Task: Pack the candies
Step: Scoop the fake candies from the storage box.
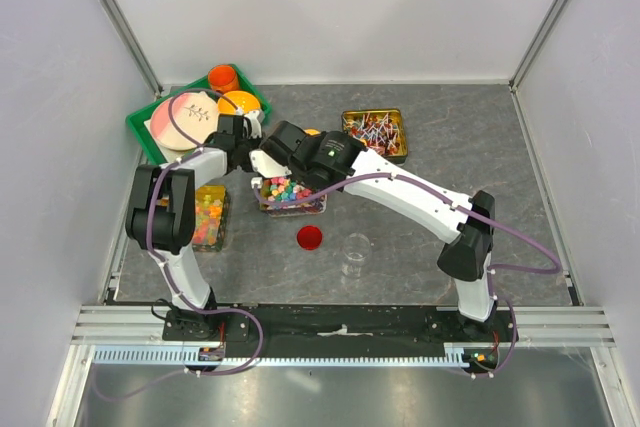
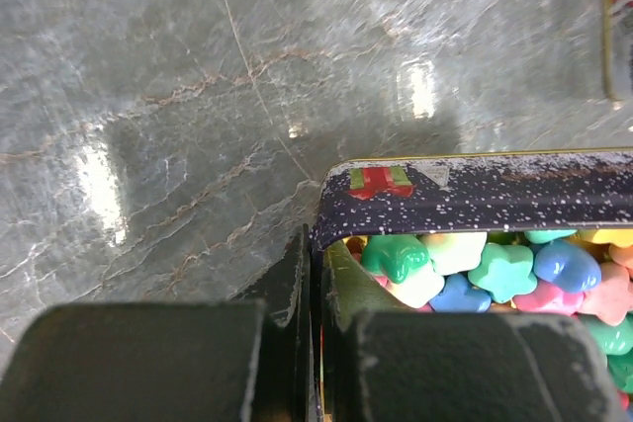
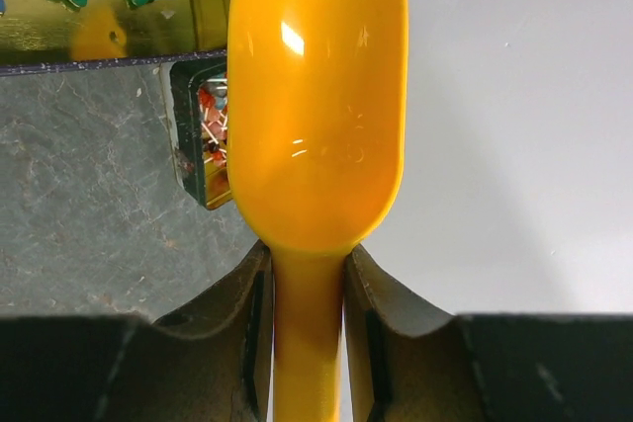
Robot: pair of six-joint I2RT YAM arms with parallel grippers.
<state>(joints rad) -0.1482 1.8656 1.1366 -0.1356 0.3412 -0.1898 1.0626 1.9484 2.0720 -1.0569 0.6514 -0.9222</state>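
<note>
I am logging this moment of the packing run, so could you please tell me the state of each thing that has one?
candy tin: open, holding candies.
left gripper: shut on the candy tin's wall.
right gripper: shut on the scoop handle.
scoop: held, no candies seen on it.
jar: upright, lid off.
red lid: lying on the table beside the jar.

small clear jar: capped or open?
Open: nothing covers the small clear jar; a round red lid lies apart, to its left.
</note>
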